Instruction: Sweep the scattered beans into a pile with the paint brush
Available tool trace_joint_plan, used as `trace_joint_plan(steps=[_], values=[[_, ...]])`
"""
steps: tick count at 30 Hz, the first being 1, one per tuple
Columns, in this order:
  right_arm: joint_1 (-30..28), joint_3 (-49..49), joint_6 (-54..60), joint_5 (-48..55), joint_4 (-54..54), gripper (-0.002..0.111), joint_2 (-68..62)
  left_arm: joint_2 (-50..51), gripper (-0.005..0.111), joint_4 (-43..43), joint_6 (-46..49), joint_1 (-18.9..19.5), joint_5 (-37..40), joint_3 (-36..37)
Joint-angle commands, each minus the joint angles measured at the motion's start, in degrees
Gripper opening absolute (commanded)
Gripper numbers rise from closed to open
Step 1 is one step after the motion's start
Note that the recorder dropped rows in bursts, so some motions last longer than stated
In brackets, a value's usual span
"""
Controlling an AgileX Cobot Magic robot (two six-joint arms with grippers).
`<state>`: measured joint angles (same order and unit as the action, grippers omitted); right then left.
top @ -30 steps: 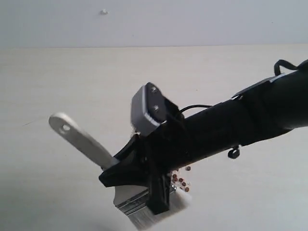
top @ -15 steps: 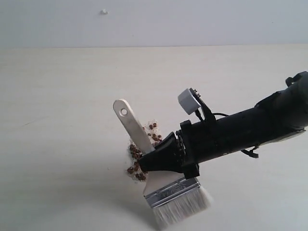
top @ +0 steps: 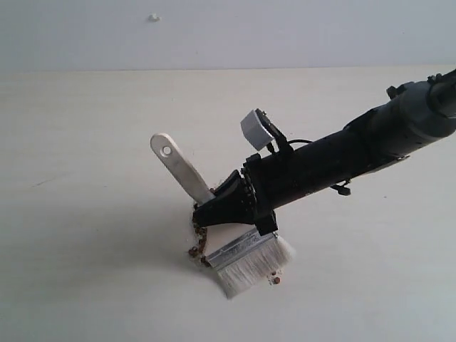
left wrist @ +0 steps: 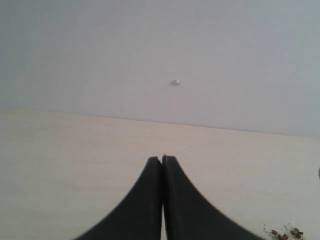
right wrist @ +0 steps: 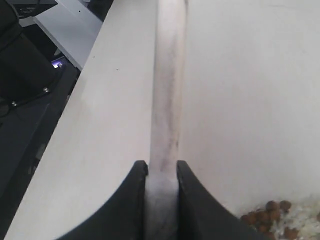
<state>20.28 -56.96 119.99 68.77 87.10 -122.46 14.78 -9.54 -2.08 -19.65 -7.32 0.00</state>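
Gripping the paint brush [top: 239,249] low on its pale handle [top: 178,167], my right gripper [top: 206,212] has one jaw pressed against each side of the wood, with no gap showing; the right wrist view confirms it, with my right gripper [right wrist: 161,170] clamped on the handle [right wrist: 166,90], which runs away from the camera alongside one long edge of the table [right wrist: 115,100].

The brush stands tilted; its holed end points up and towards the far left corner of the table [top: 85,142]; the silver ferrule [top: 239,249] sits just below my jaws; the off-white bristles [top: 253,271] splay out where they meet the surface, well away from the far edge where table and wall [top: 285,28] join.

The beans [top: 197,249] lie in a small cluster touching the ferrule's end on the side nearer the left edge, partly tucked under my gripper and mixed with whitish crumbs [top: 194,221]; one stray bean [top: 276,281] rests at the bristle tips on the opposite side; from the right wrist, beans [right wrist: 265,217] and crumbs [right wrist: 305,212] show just beside my jaw.

My left gripper [left wrist: 161,160] has its jaws pressed together with nothing between them; it hangs over bare table, pointing at the far edge; a few beans [left wrist: 285,234] show well apart from it.
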Motion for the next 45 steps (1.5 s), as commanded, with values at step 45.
trace_joint_plan(steps=[45], values=[[-0.23,2.20,1.17,-6.68,-13.65,0.000,7.72,-0.32,0.000,-0.33,2.08,-0.29,-1.47,0.00]])
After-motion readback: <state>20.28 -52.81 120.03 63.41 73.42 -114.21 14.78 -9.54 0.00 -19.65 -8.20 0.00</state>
